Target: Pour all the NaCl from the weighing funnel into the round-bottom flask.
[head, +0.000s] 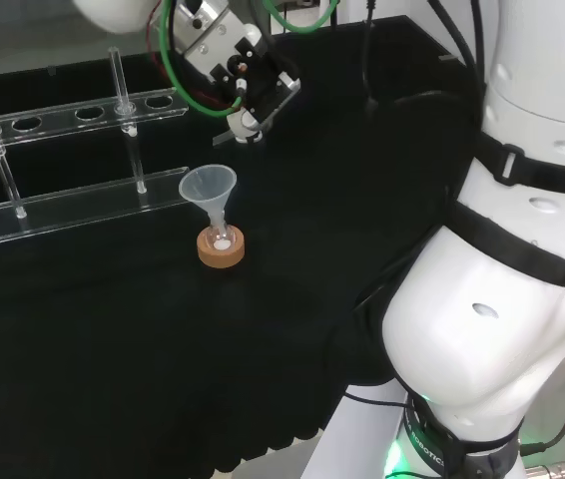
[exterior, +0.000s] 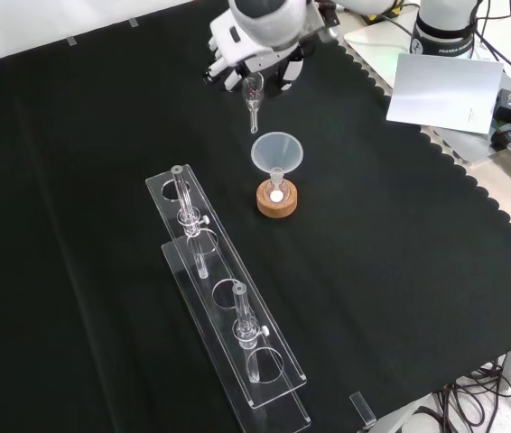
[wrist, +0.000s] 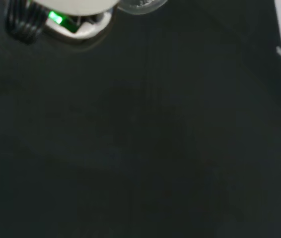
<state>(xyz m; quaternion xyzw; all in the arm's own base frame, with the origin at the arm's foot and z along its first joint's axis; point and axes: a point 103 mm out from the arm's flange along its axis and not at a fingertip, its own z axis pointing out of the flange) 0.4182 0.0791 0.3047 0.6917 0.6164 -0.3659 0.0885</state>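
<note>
A small round-bottom flask (head: 221,240) (exterior: 276,194) sits in a cork ring stand (head: 221,250) (exterior: 277,202) with a clear funnel (head: 208,187) (exterior: 277,152) in its neck. White powder lies in the flask's bottom. The hand (head: 235,60) (exterior: 260,41) hangs above and behind the funnel, its fingers curled on a clear glass weighing funnel (exterior: 254,97) (head: 246,124) whose spout points down toward the funnel's rim. The wrist view catches a glass edge (wrist: 141,5) by the palm.
A clear plastic rack (head: 73,205) (exterior: 228,307) with several holes and upright glass tubes (head: 123,90) (exterior: 183,203) stands left of the flask in the head view. White paper (exterior: 445,90) and cables lie off the cloth's far right corner in the front view.
</note>
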